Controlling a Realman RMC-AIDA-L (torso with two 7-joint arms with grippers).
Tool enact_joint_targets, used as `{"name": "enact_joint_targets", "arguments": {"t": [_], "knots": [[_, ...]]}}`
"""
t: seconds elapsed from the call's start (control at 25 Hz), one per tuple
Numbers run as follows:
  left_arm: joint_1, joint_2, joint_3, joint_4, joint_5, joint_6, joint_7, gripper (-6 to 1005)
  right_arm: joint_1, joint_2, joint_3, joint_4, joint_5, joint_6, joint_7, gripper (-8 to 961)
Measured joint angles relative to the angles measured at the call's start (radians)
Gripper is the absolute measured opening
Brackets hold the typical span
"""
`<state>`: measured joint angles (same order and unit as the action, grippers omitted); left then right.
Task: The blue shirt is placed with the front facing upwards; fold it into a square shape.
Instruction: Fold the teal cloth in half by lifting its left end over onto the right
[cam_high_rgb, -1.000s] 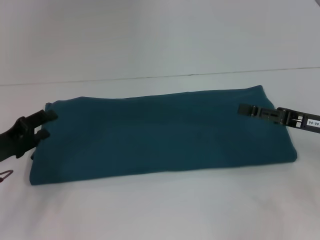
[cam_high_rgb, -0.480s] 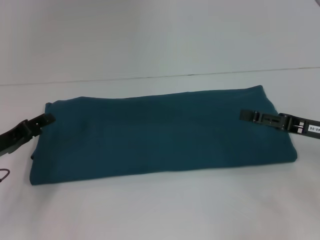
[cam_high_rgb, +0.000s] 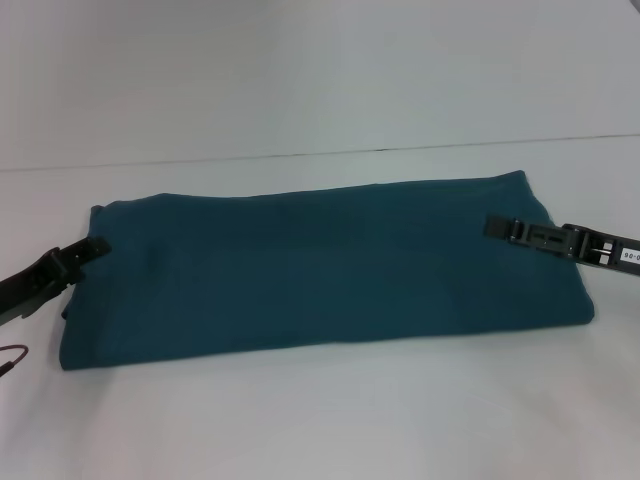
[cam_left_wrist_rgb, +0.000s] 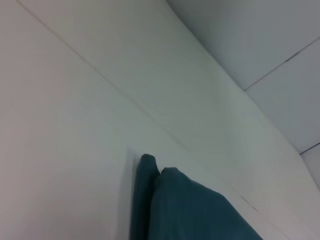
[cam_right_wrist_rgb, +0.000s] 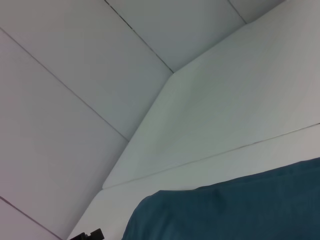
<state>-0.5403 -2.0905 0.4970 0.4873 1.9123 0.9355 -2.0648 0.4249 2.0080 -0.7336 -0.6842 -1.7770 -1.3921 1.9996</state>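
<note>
The blue shirt (cam_high_rgb: 320, 270) lies on the white table folded into a long band, plain side up, with no print or collar showing. My left gripper (cam_high_rgb: 100, 243) reaches in from the left and is part open at the band's left edge near its far corner. From the right, my right gripper (cam_high_rgb: 492, 228) lies a finger's length in over the band's right end and is open above the cloth there. The left wrist view shows the shirt's (cam_left_wrist_rgb: 185, 210) layered corner. The right wrist view shows the shirt's (cam_right_wrist_rgb: 225, 215) rounded end.
The white table (cam_high_rgb: 320, 420) runs around the shirt on all sides, and a seam (cam_high_rgb: 300, 155) crosses it behind the shirt. A thin dark cable (cam_high_rgb: 12, 357) hangs at the lower left by my left arm. A wall of white panels (cam_right_wrist_rgb: 75, 75) stands behind the table.
My left gripper stayed part open and dropped slightly. The right gripper slid a little to the right. The shirt kept its shape.
</note>
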Motion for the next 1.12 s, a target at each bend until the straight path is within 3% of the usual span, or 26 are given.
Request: {"name": "enact_joint_targets", "arguments": {"t": [0.76,1.12], "knots": [[-0.003,-0.008,0.016,-0.036,0.004,-0.057,0.021,663,-0.002,-0.001,0.014,0.025,0.001,0.011,-0.003,916],[-0.006,-0.004,0.015,0.023,-0.004,-0.026,0.0,663,-0.001,-0.005,0.014,0.025,0.001,0.012,-0.004,916]]}}
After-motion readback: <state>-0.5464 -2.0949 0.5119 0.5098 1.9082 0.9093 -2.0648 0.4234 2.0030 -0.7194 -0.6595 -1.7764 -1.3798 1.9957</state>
